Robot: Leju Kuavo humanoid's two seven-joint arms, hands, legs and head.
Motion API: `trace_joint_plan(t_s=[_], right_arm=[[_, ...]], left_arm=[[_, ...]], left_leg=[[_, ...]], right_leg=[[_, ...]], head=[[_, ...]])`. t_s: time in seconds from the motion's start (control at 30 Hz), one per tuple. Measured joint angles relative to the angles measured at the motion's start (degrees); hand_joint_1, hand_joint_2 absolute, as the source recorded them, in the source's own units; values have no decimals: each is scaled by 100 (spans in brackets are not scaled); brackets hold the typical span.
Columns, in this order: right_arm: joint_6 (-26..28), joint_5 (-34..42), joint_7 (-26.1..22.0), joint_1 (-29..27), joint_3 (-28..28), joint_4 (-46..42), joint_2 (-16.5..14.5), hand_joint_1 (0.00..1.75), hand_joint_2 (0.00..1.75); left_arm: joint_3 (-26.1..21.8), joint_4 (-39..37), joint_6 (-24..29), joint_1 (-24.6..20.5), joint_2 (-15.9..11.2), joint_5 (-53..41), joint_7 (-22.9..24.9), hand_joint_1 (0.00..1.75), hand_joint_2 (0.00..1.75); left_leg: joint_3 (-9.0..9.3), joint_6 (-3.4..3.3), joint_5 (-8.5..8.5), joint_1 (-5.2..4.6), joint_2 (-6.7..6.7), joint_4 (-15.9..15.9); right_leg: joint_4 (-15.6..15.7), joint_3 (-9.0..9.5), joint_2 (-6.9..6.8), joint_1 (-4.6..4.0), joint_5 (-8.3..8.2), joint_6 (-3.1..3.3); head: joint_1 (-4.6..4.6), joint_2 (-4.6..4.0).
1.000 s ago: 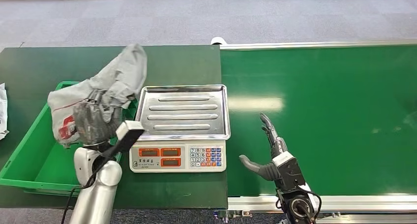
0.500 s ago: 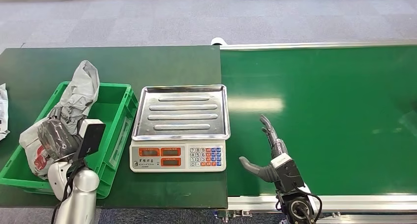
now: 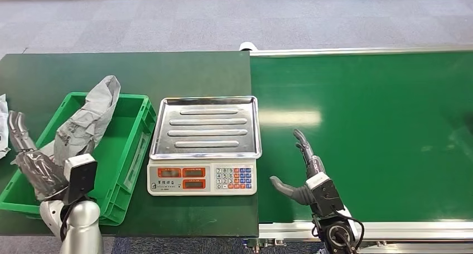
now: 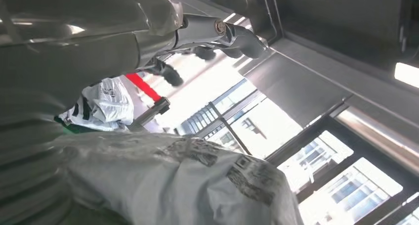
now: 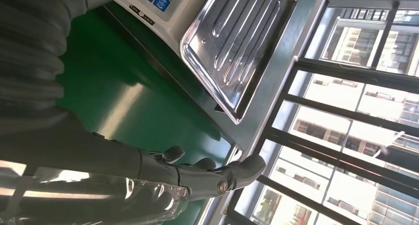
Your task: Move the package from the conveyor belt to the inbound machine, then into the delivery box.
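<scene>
Silver arms rise from the near edge in the head view. The left hand hangs over the near left rim of the green plastic crate, fingers spread and holding nothing. The right hand hovers low over the near left part of the bright green conveyor belt, fingers extended and apart, thumb out to the left, also empty.

The crumpled grey plastic mailer package lies in the left half of the crate, its far end poking up over the crate's far rim. In the left wrist view the package sits close under the hand, printed labels on its wrap.

Just right of the crate stands the white electronic scale with a ribbed steel tray; the tray carries nothing. Crate and scale rest on a dark green table that butts against the belt's left edge. A white wrapped parcel lies at the table's far left edge.

Beyond the table and belt runs grey carpet floor.
</scene>
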State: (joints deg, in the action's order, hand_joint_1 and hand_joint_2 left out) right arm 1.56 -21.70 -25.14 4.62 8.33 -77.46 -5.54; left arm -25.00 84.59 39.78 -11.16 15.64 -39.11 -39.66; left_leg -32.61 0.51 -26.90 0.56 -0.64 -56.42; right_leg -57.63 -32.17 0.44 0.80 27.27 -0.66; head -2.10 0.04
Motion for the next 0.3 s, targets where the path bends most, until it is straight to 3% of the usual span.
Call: trace_joint_plan(t_s=[0.3], right_arm=[[-11,11,-48,69,6,71,1,0,175]], left_arm=[[173,600,0,186,78,994,-43,0,175]], left_leg=[[0,0,0,1,0,0]], right_leg=[[0,0,0,-1,0,0]], head=[[0,0]])
